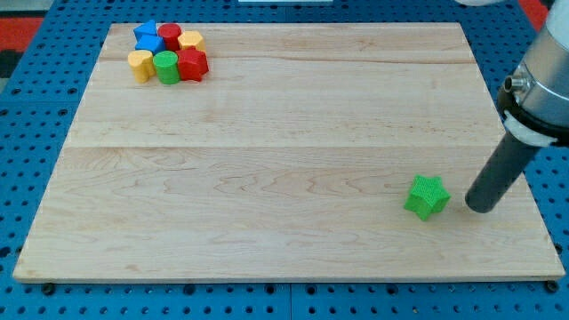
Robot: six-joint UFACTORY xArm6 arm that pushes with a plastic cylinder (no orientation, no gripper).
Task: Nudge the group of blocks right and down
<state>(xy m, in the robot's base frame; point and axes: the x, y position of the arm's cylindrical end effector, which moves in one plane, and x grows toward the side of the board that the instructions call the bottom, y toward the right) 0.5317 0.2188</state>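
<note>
A tight group of blocks sits at the board's top left corner: a blue triangle (145,32), a blue block (149,44), a red cylinder (170,36), a yellow hexagon (191,41), a yellow heart (140,65), a green cylinder (166,67) and a red star (192,64). A lone green star (427,196) lies at the lower right. My tip (481,208) rests on the board just to the right of the green star, a small gap apart, far from the group.
The wooden board (284,133) lies on a blue pegboard table (36,133). The arm's grey and white body (542,84) reaches in from the view's top right. The board's right edge is close to my tip.
</note>
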